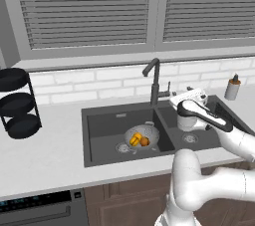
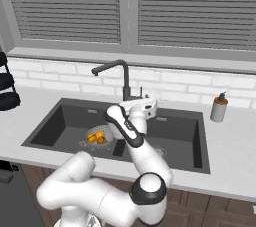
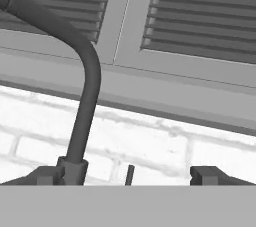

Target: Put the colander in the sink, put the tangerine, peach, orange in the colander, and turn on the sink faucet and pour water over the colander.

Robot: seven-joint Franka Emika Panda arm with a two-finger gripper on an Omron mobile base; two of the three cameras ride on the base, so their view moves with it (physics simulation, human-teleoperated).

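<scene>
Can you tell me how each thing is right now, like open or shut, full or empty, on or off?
colander: upright in the left basin, fruit inside.
sink: left basin holds the colander.
sink faucet: off, spout over the left basin.
gripper: open, at the faucet's lever, holding nothing.
window blinds: shut.
soap bottle: upright on the counter.

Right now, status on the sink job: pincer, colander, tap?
Pincer open, empty, lined up on faucet lever. Colander with fruit in left basin of sink. No water running. Nothing in the way.
</scene>
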